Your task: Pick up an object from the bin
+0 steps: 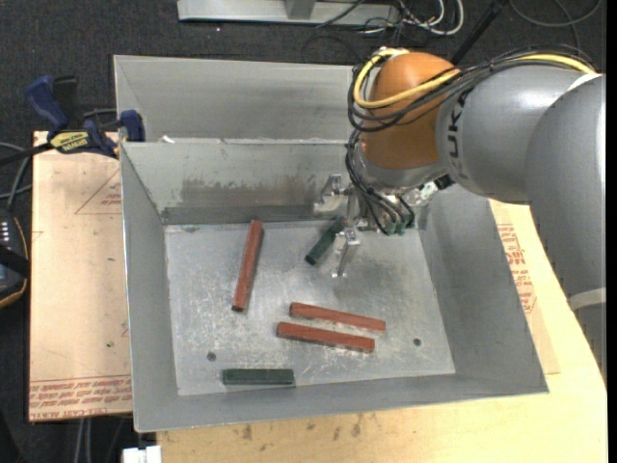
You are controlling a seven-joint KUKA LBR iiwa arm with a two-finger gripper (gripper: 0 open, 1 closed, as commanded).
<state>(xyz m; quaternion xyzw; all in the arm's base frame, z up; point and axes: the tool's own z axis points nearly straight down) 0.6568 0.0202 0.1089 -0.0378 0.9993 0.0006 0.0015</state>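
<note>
Dark green stick (321,246) beside the hand (339,257), grip unclear, close to the back wall (241,177), open room around.

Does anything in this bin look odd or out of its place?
Nothing is spilled or damaged. Only the short dark green bar beside the hand seems tilted up on one end, while the three red-brown bars lie flat.
</note>
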